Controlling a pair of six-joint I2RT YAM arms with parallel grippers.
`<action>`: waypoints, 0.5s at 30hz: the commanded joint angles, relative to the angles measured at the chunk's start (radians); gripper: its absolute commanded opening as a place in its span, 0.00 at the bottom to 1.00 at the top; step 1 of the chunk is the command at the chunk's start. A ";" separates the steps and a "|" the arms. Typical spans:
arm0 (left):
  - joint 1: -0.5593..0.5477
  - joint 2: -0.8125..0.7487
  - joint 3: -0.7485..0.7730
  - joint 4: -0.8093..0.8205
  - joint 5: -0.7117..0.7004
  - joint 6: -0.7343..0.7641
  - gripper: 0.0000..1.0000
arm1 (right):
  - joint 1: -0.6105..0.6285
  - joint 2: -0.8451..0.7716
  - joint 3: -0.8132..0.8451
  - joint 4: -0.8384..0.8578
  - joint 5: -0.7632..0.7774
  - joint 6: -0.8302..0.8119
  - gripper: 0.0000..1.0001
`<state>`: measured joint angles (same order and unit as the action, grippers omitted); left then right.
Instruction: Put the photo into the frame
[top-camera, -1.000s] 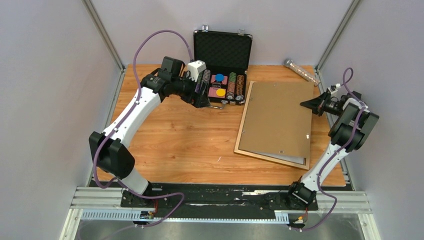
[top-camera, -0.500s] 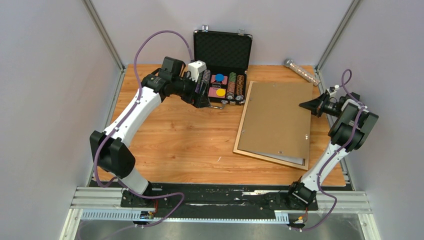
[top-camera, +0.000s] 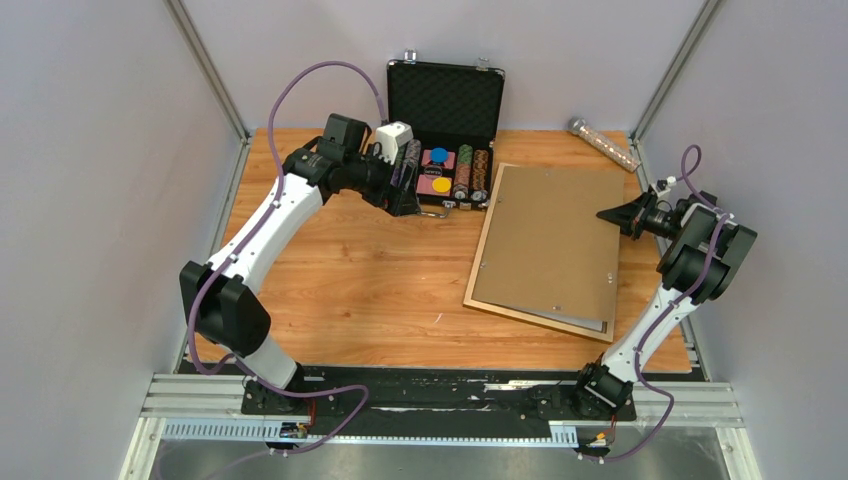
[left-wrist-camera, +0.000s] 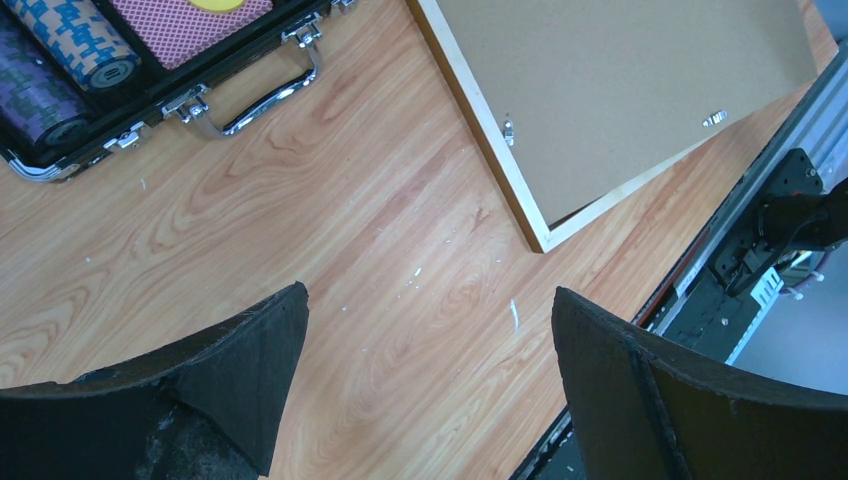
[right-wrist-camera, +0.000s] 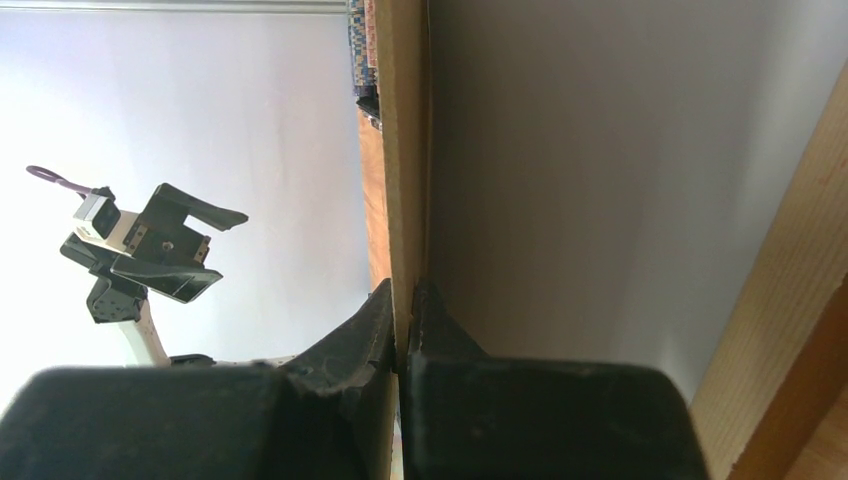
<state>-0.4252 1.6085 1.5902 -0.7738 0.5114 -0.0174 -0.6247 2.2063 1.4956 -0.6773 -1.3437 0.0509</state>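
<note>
Right wrist view shows the right pincer clenched on the edge of the backing panel, tilted up off the frame. The photo apparently lies inside, white back up. With the left pincer released above the counter, the panel likely needs lowering squarely between the rails.

Bright even light, faint soft shadows, blown-out white left of the right gripper, its jaws blurred, table between left gripper jaws crisp.
</note>
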 joint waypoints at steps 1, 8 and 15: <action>-0.006 -0.020 -0.007 0.015 0.012 0.008 0.98 | 0.000 -0.037 -0.016 0.002 -0.058 0.005 0.00; -0.006 -0.025 -0.010 0.018 0.013 0.007 0.98 | 0.000 -0.031 -0.044 -0.002 -0.046 -0.026 0.00; -0.006 -0.028 -0.011 0.017 0.010 0.008 0.98 | 0.000 -0.022 -0.037 -0.037 -0.028 -0.067 0.00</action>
<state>-0.4252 1.6085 1.5780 -0.7731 0.5114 -0.0174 -0.6304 2.2063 1.4609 -0.6704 -1.3445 0.0319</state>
